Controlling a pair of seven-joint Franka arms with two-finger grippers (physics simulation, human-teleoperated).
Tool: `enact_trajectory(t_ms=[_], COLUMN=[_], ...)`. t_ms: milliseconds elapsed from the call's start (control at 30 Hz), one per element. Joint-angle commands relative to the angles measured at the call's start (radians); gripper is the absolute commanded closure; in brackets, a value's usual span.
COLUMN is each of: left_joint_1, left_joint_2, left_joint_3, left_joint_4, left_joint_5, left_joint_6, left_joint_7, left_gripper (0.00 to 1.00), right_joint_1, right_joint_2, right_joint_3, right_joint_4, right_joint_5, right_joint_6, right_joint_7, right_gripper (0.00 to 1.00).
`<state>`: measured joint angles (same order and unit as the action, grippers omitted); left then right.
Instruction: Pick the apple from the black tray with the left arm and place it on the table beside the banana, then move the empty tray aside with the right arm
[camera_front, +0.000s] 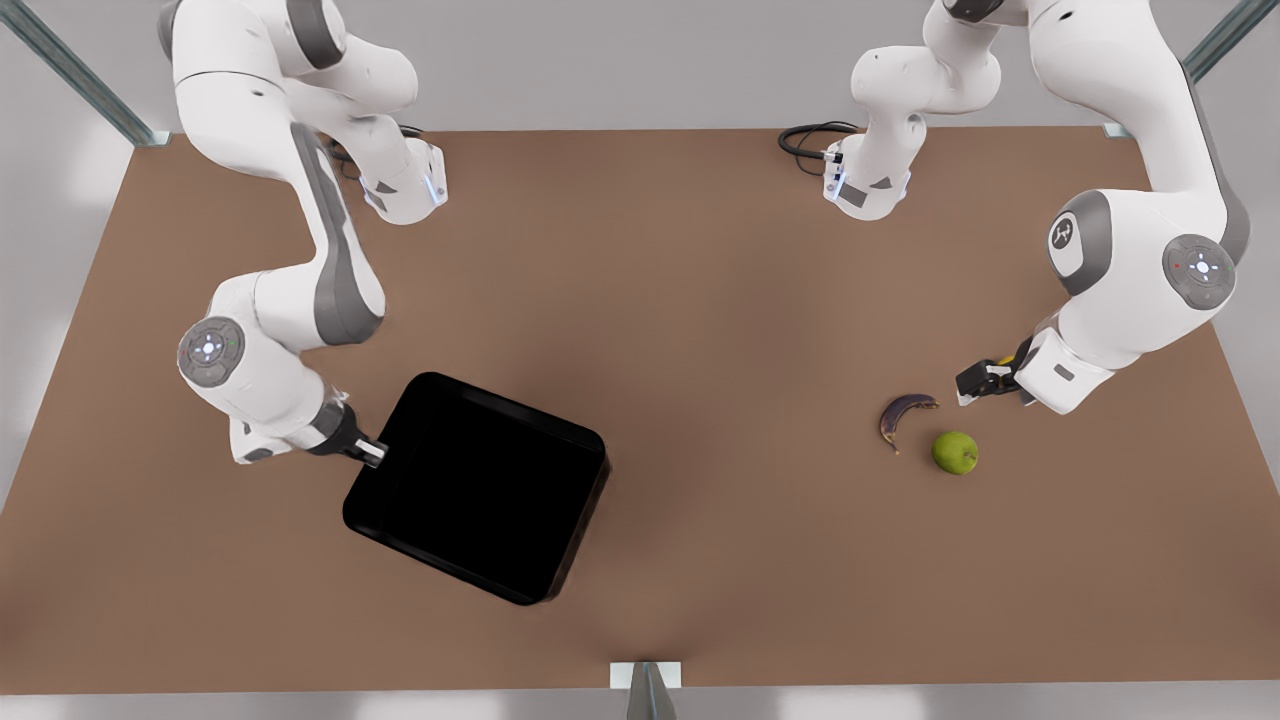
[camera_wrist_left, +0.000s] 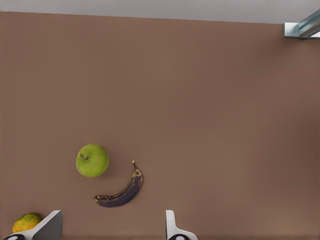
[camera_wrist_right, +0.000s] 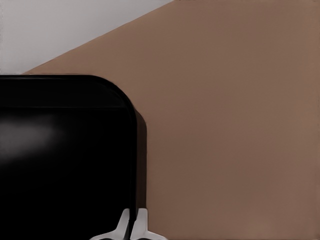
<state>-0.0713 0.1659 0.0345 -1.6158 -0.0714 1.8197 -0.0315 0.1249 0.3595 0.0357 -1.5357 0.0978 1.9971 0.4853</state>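
The yellow-green apple (camera_front: 955, 452) (camera_wrist_left: 92, 160) rests on the brown table (camera_front: 700, 300), just beside the dark purple-brown banana (camera_front: 903, 413) (camera_wrist_left: 122, 192). My left gripper (camera_front: 975, 385) (camera_wrist_left: 111, 235) hovers close to both fruits on the front view's right, open and holding nothing. On the front view's left lies the empty glossy black tray (camera_front: 480, 485) (camera_wrist_right: 60, 160), turned at an angle. My right gripper (camera_front: 372, 452) (camera_wrist_right: 133, 226) is shut on the tray's wall near a rounded corner.
A small yellow-orange fruit (camera_wrist_left: 26, 221) lies by one left finger. A cable loop (camera_front: 810, 135) sits near the far arm base. Metal frame posts stand at the table's corners and at the front edge (camera_front: 646, 685). Bare tabletop spreads between tray and fruits.
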Motion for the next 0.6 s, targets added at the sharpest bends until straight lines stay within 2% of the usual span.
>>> enact_trajectory(t_ms=[0,200,400,567], left_joint_1=[-0.001,0.002,0.001,-0.001], left_joint_2=[-0.002,0.0,0.0,0.0], left_joint_3=[0.001,0.001,0.001,0.001], left_joint_4=[0.001,0.001,0.002,0.017], left_joint_5=[0.001,0.002,0.001,0.002], left_joint_6=[0.0,0.0,0.0,-0.013], left_joint_7=[-0.004,-0.002,-0.002,-0.004], left_gripper=[0.0,0.0,0.0,0.0], right_joint_1=[-0.036,-0.041,-0.146,-0.189], right_joint_2=[-0.002,0.003,0.075,0.154], right_joint_3=[-0.007,-0.123,-0.125,-0.137], right_joint_4=[0.012,0.08,0.085,0.085], right_joint_5=[0.058,0.115,0.151,0.143], right_joint_6=[-0.073,-0.047,0.19,0.236], right_joint_7=[-1.005,-1.429,-1.671,-1.691], right_gripper=[0.91,0.92,0.92,0.93])
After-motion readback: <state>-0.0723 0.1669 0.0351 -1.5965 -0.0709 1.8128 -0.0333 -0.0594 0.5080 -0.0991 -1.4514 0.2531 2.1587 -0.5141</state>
